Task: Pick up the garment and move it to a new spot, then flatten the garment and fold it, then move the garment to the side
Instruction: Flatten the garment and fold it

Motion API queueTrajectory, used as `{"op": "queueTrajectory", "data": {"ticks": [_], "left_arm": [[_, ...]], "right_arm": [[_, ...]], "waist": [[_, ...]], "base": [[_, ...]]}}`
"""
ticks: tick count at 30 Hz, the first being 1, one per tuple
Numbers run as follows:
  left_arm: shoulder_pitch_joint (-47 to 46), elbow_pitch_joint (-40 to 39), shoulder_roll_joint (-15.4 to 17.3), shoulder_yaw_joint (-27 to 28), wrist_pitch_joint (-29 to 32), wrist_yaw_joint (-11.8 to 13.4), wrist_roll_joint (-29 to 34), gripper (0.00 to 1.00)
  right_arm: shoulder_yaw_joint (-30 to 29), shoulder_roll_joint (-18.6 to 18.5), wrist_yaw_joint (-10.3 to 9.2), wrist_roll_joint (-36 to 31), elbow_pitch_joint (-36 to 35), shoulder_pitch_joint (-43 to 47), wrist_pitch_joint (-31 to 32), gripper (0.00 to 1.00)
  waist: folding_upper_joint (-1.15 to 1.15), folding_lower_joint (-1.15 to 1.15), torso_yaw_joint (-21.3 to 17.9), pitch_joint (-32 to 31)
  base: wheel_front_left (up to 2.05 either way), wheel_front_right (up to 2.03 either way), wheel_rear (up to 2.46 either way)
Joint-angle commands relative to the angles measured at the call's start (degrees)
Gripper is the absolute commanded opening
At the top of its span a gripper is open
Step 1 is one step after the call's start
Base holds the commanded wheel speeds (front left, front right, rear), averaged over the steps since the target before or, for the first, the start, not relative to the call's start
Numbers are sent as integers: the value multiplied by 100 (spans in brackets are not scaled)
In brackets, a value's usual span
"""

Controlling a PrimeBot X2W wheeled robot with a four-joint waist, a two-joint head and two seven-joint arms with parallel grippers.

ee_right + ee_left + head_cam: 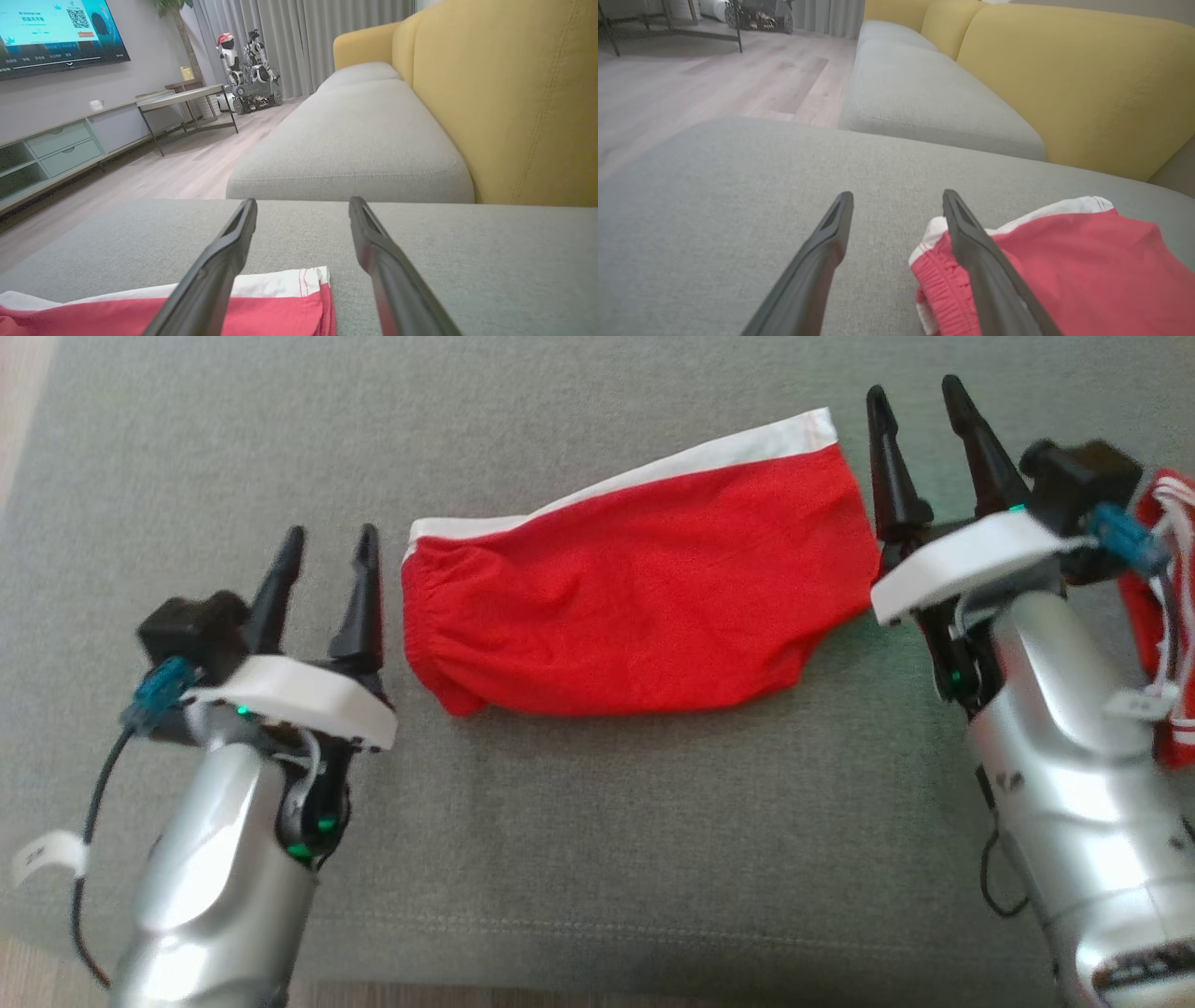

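You have a grey cushion spread across the head view, and at three o'clock a second red-and-white cloth lies near its edge. In the right wrist view you'll find a yellow sofa back at two o'clock, its grey seat at twelve, a lit screen at ten, a low cabinet at nine, and another robot by the curtains at eleven.
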Motion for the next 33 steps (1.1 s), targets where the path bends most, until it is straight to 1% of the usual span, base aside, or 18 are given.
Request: {"op": "queueTrajectory", "data": {"ticks": [1,2,3,8,10,11,19,22,26,33], "left_arm": [[36,-457,263,301,-63,109,151,100],[223,-786,310,387,-67,197,271,100],[332,-938,336,420,-68,242,338,100],[901,-1503,452,552,-69,435,565,100],[1116,-1626,486,600,-70,492,605,100],[1116,-1626,486,600,-70,492,605,100],[1707,-1824,542,571,-64,610,691,100],[1805,-1840,550,545,-32,639,689,100],[1823,-1857,564,516,-4,661,694,100],[1818,-1862,586,489,8,682,680,100]], "right_arm": [[3,83,-31,-185,-483,204,-79,100],[-98,108,-31,-362,-838,478,-88,100],[-136,116,-31,-455,-1030,628,-91,100],[-393,162,-31,-813,-1863,1484,10,100],[-497,201,-31,-892,-2218,1839,142,100],[-497,201,-31,-892,-2218,1839,142,100],[-929,349,-31,-1078,-3403,3062,796,100],[-999,396,-31,-1105,-3672,3290,999,100],[-1044,429,-31,-1140,-3935,3420,1123,100],[-1071,455,-31,-1174,-4117,3509,1261,100]], "waist": [[0,0,-107,-140],[0,0,-153,-233],[0,0,-172,-280],[0,0,-243,-497],[0,0,-255,-586],[0,0,-255,-586],[0,0,-266,-869],[0,0,-273,-896],[0,0,-266,-899],[0,0,-265,-918]], "base": [[0,0,0],[0,0,0],[0,0,0],[0,0,0],[0,0,0],[0,0,0],[0,0,0],[0,0,0],[0,0,0],[0,0,0]]}}
